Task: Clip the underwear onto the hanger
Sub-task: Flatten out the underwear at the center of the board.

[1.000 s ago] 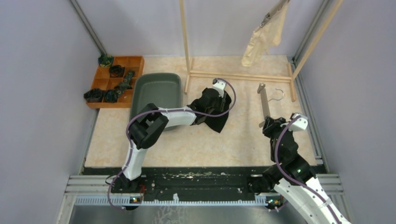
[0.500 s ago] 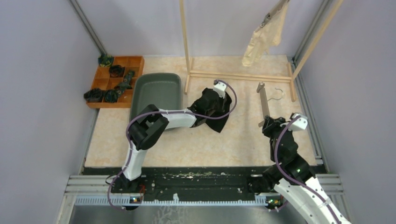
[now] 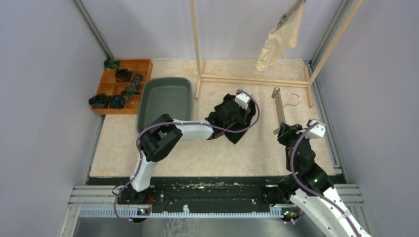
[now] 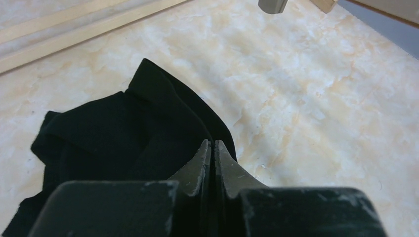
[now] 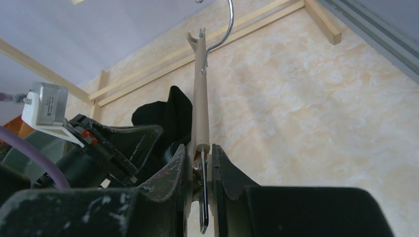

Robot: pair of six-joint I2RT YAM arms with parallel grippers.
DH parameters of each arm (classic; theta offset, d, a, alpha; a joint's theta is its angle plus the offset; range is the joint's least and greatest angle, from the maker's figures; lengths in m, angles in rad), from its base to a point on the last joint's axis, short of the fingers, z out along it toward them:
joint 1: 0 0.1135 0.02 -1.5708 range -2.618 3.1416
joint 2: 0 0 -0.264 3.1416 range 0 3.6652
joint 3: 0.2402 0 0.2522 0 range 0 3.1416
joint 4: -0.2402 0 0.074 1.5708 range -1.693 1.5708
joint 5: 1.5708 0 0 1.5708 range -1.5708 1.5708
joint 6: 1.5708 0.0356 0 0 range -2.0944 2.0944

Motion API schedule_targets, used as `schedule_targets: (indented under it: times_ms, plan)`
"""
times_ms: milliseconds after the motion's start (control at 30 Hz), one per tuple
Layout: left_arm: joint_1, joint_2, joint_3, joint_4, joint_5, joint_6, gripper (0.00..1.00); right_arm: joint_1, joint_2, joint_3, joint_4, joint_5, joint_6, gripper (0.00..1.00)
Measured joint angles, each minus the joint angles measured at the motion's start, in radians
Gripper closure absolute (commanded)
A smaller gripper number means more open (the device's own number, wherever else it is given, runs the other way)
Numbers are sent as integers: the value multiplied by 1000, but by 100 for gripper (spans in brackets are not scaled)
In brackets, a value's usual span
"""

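The black underwear (image 3: pixel 228 118) hangs bunched from my left gripper (image 3: pixel 241 109), which is shut on its edge just above the table; in the left wrist view the cloth (image 4: pixel 123 133) spills left of my closed left gripper (image 4: pixel 213 144). My right gripper (image 3: pixel 283 131) is shut on the near clip of the wooden hanger (image 3: pixel 279 108), which points away with its metal hook (image 3: pixel 295 100) sticking out to the right from the middle. In the right wrist view the hanger (image 5: pixel 200 103) rises from my right gripper (image 5: pixel 201 150), with the black underwear (image 5: pixel 165 116) just left of it. The cream underwear (image 3: pixel 279 39) hangs clipped on the rack.
A wooden clothes rack (image 3: pixel 247 79) stands at the back. A dark green bin (image 3: pixel 165 96) sits left of centre. An orange compartment tray (image 3: pixel 121 86) with dark rolled items is at the far left. Grey walls close in both sides.
My left gripper has carried the black underwear to the right, closer to the hanger. The right arm and hanger have not moved.
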Motion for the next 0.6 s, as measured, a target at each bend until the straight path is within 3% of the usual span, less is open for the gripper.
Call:
schedule_targets:
  times_ms: [33,100,200,367,600]
  plan:
    - [1,6,2,4,8,-2,75,0,0,0,0,0,0,100]
    - [1,19,2,11,29,-8,42,0,0,0,0,0,0,100]
    - [2,26,-11,19,51,-19,23,0,0,0,0,0,0,100]
    - [2,-24,-137,68,53,-26,21,0,0,0,0,0,0,100]
    - [7,-238,-343,167,45,-34,15,0,0,0,0,-6,0,100]
